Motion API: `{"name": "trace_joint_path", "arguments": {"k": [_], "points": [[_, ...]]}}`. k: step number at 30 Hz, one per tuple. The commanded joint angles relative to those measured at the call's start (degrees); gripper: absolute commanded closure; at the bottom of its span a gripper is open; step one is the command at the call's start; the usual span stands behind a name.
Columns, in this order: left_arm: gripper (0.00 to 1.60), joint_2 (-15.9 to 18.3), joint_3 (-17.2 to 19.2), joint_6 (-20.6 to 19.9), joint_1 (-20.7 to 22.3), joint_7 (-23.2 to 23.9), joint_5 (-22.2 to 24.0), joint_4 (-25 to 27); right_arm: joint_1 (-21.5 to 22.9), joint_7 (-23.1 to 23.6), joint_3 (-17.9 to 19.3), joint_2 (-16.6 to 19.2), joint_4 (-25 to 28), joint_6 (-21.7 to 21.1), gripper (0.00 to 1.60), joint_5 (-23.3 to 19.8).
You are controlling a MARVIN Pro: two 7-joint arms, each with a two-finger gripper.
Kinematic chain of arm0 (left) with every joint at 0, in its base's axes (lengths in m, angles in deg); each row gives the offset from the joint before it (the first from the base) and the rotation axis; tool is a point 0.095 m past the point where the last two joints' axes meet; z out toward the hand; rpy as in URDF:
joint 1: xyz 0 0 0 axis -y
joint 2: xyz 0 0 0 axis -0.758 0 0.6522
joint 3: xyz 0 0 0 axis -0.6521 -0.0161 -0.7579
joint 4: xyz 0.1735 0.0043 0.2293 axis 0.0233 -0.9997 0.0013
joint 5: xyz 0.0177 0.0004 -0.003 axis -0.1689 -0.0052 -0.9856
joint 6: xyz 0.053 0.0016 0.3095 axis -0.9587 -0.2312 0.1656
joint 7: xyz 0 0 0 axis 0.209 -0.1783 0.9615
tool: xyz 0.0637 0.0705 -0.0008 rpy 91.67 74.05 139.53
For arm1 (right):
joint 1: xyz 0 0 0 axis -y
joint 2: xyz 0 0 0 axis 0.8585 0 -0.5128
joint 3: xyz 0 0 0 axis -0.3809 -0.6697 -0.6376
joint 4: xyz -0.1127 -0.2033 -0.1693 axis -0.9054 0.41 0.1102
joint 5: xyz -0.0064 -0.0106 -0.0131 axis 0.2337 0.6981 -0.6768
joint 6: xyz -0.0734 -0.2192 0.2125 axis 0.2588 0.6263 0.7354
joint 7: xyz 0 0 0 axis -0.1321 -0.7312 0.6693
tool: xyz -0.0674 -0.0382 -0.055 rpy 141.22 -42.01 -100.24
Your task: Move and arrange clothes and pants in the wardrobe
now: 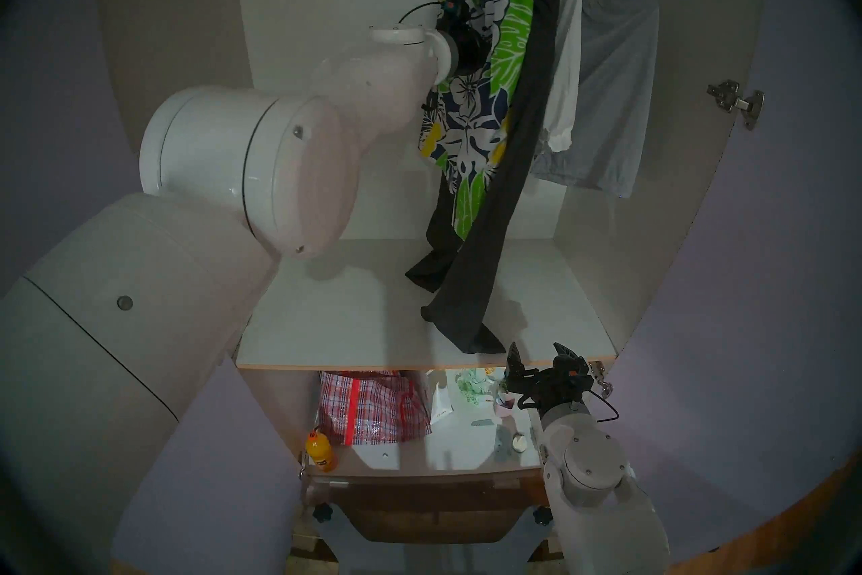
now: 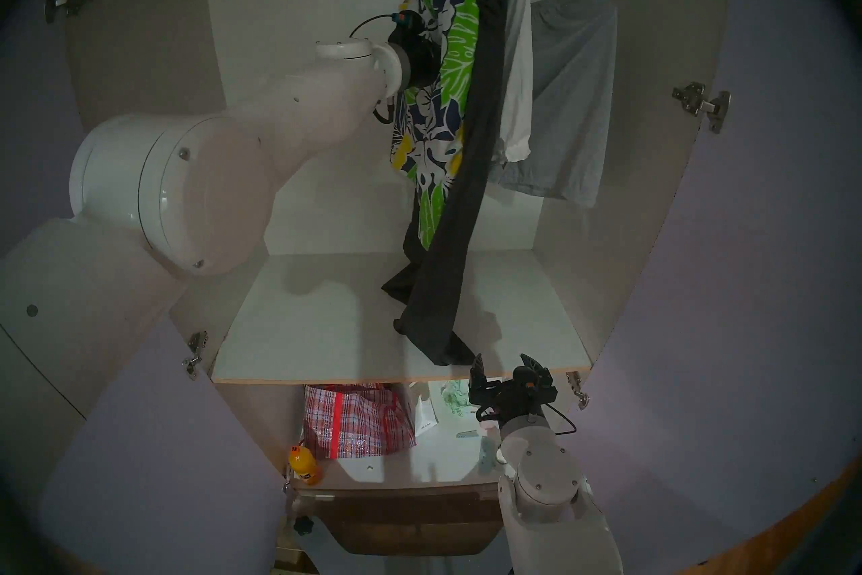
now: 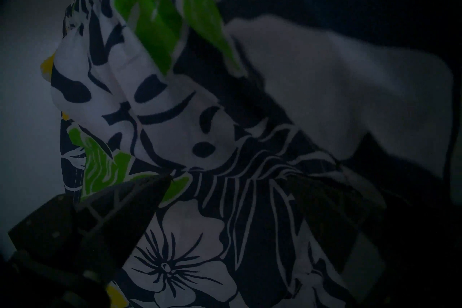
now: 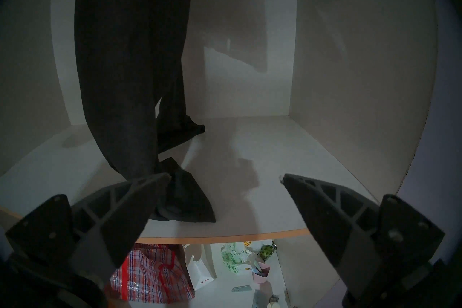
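All four garments already hang from the wardrobe (image 1: 653,205) rail, crowded together just beyond the left claw (image 3: 225,182), so arranging them along the rail looks like what is left. That claw is buried in the floral shorts (image 1: 471,112), but it is open and not gripping them. The black trousers (image 1: 503,168) drape beside them, cuffs crumpled on the shelf (image 1: 354,326) just ahead of the right claw (image 1: 541,361), whose fingers are spread and empty.
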Motion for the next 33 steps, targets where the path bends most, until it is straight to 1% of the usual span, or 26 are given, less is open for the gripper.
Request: {"name": "trace_joint_path", "arguments": {"k": [1, 3, 9, 10, 11, 23, 33], "points": [[0.00, -2.5, 0.2, -0.4, 2.4, 1.8, 0.4, 1.4, 0.7, 0.0, 0.0, 0.0, 1.1, 0.4, 0.00, 0.0], [0.00, -3.1, 0.3, -0.5, 2.4, 2.0, 0.5, 1.4, 0.8, 0.0, 0.0, 0.0, 1.0, 0.4, 0.00, 0.0], [0.00, -6.0, 0.3, -1.3, 2.4, 2.8, 0.4, 1.4, 0.9, 0.0, 0.0, 0.0, 0.8, 0.4, 0.00, 0.0], [0.00, -7.1, 0.4, -1.5, 2.4, 3.1, 0.4, 1.4, 0.9, 0.0, 0.0, 0.0, 0.7, 0.4, 0.00, 0.0], [0.00, -7.1, 0.4, -1.5, 2.4, 3.1, 0.4, 1.4, 0.9, 0.0, 0.0, 0.0, 0.7, 0.4, 0.00, 0.0], [0.00, -12.7, 0.9, -2.7, 1.6, 4.9, 0.6, 1.0, 1.2, 0.0, -0.1, 0.0, 0.3, 0.4, 0.00, 0.0], [0.00, -12.7, 1.1, -3.9, 1.9, 6.9, 0.5, 1.3, 1.4, -0.1, -0.1, 0.0, 0.0, 0.4, 0.00, 0.0]]}}
